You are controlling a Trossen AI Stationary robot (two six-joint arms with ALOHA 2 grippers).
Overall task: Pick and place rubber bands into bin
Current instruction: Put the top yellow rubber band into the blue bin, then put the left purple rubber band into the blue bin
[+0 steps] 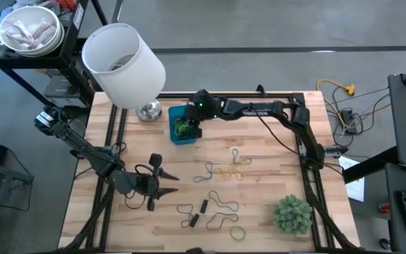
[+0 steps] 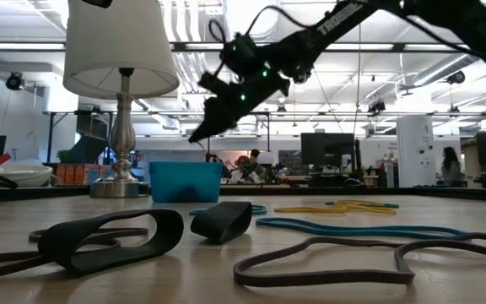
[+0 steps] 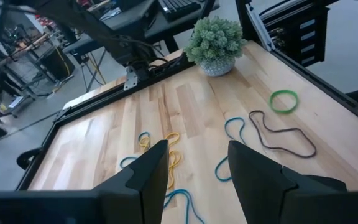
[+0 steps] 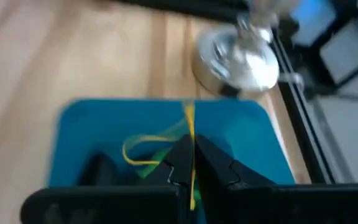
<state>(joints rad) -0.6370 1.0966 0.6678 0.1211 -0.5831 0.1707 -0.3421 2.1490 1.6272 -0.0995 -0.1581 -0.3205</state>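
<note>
The blue bin point(image 1: 182, 127) stands at the far middle of the table, beside the lamp base. My right gripper point(image 4: 192, 163) hangs over it, shut on a yellow rubber band point(image 4: 189, 121); the low view shows that gripper point(image 2: 202, 133) slanting down above the bin point(image 2: 185, 181). Yellow, green and dark bands point(image 4: 143, 151) lie inside the bin. Several more rubber bands point(image 1: 225, 171) lie loose on the wood in the table's middle and near part. My left gripper point(image 1: 162, 180) hovers open at the near left, nothing between its fingers point(image 3: 146, 174). My right gripper pinches a strand of the yellow rubber band point(image 4: 191, 144) between its two fingertips. The fingers come slanting down from the table's right side. The strand runs on past the tips over the bin's inside; whether its free part touches the bin's contents cannot be told.
A white lamp shade point(image 1: 123, 62) on a metal base point(image 1: 149, 111) stands just left of the bin. A small bushy plant point(image 1: 291, 214) sits at the near right. Black frame rails point(image 1: 309, 152) edge the table. Bare wood lies between the bin and the loose bands.
</note>
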